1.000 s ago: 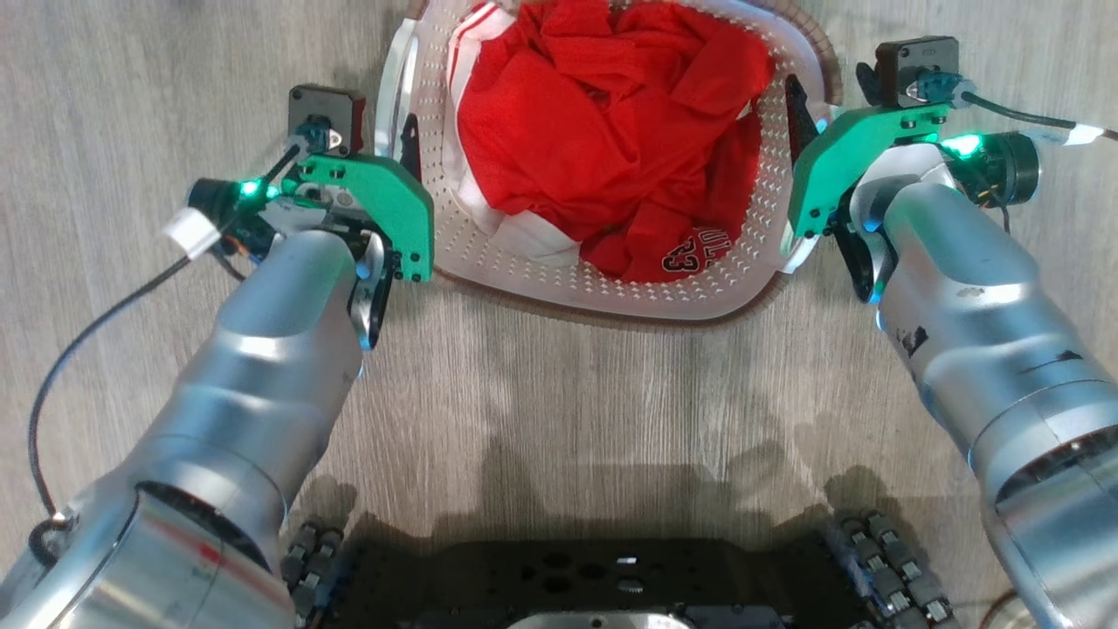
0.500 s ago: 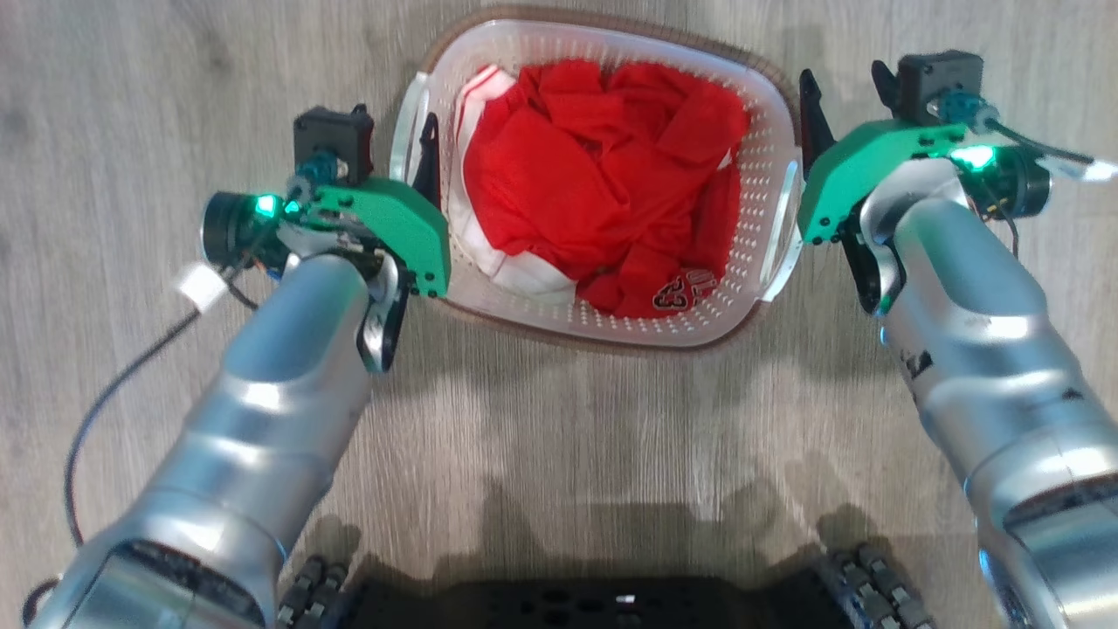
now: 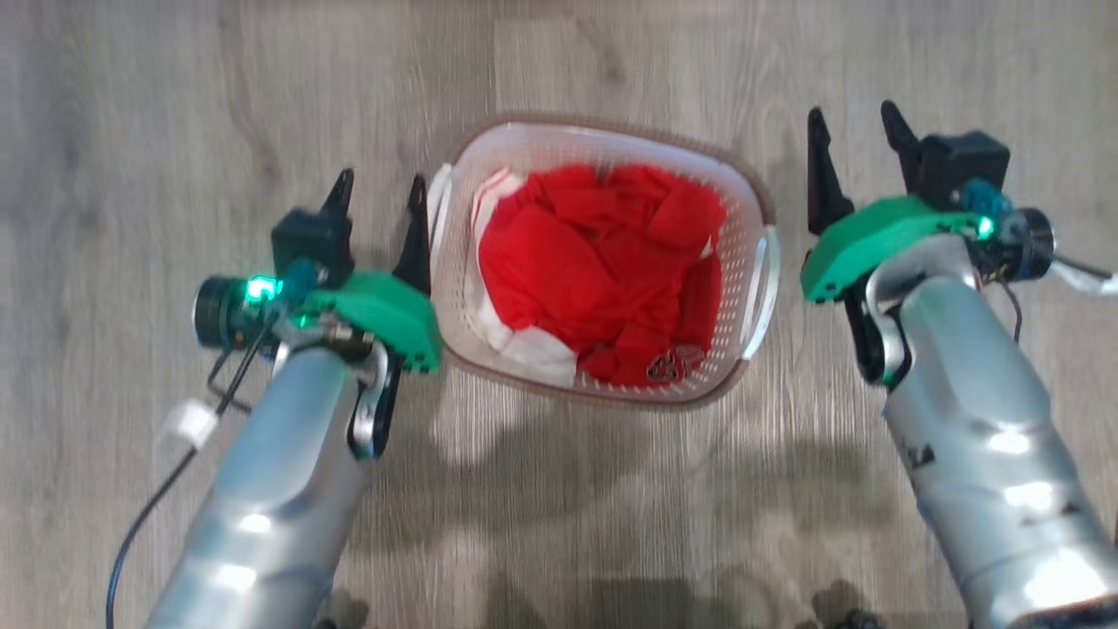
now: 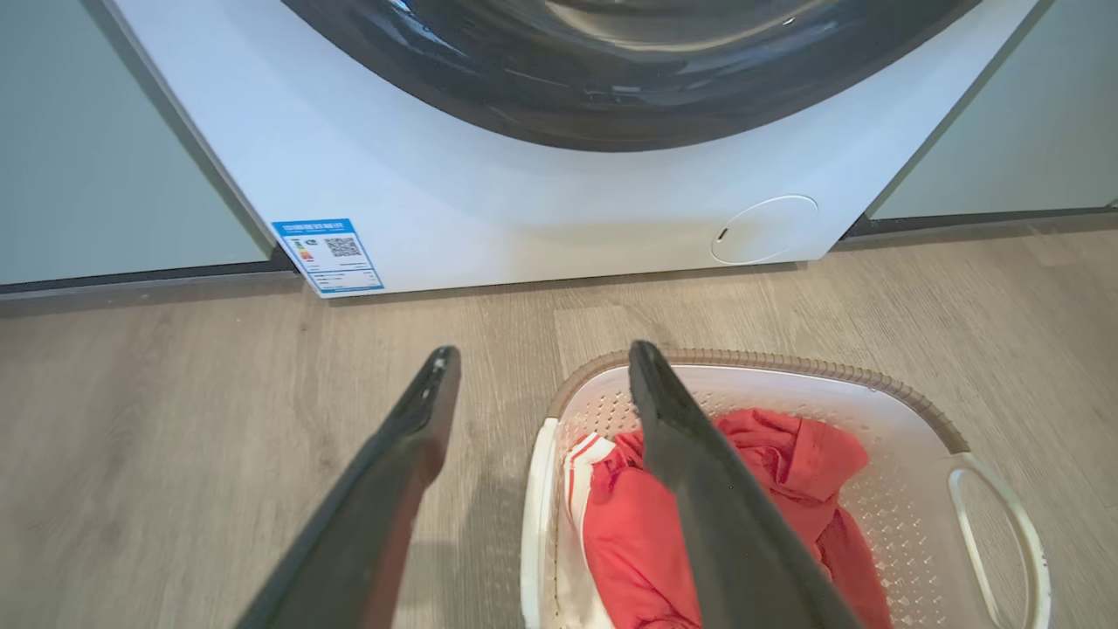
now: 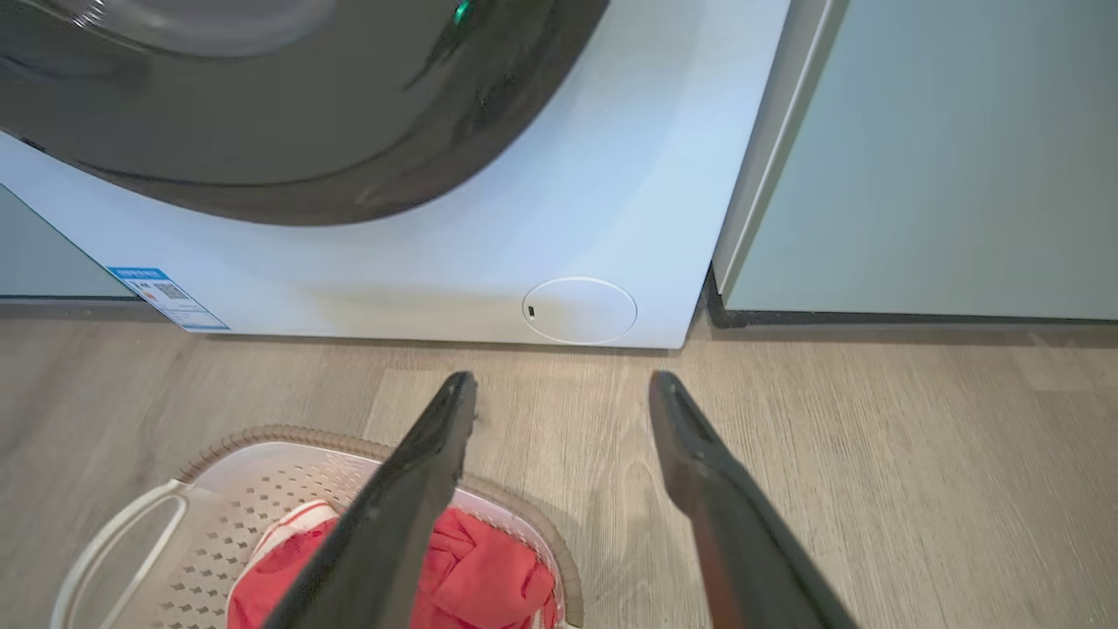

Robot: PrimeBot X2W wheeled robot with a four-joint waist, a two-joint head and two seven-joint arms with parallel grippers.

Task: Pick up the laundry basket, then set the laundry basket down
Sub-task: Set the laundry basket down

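Head view has the laundry basket (image 3: 741,258) sitting on the wooden floor (image 3: 559,507) between my two arms, loaded with crumpled red clothing (image 3: 594,262). The left gripper (image 3: 381,182) and the right gripper (image 3: 852,112) both hold nothing, with jaws spread wide. I cannot tell from this alone whether the lift is ahead of me or done, so I treat both cases as live. The nearest hazard is on the left. The inner finger there stands just beside the basket's left handle (image 3: 439,203), and in the left wrist view it lies across the rim, though I cannot judge its height above it. A sideways drift would clip the handle and shove or tip what looks like a light plastic basket. The right gripper is farther off its handle (image 3: 762,279), so the two sides are not matched. If I close in from here, one side may catch before the other and the basket may tilt, letting cloth slide over the rim. Wide jaws could also pinch fabric along with plastic. The washing machine (image 4: 524,201) stands close ahead in both wrist views, so any forward carry risks a bump. The loose cable (image 3: 144,515) along the left arm might snag.
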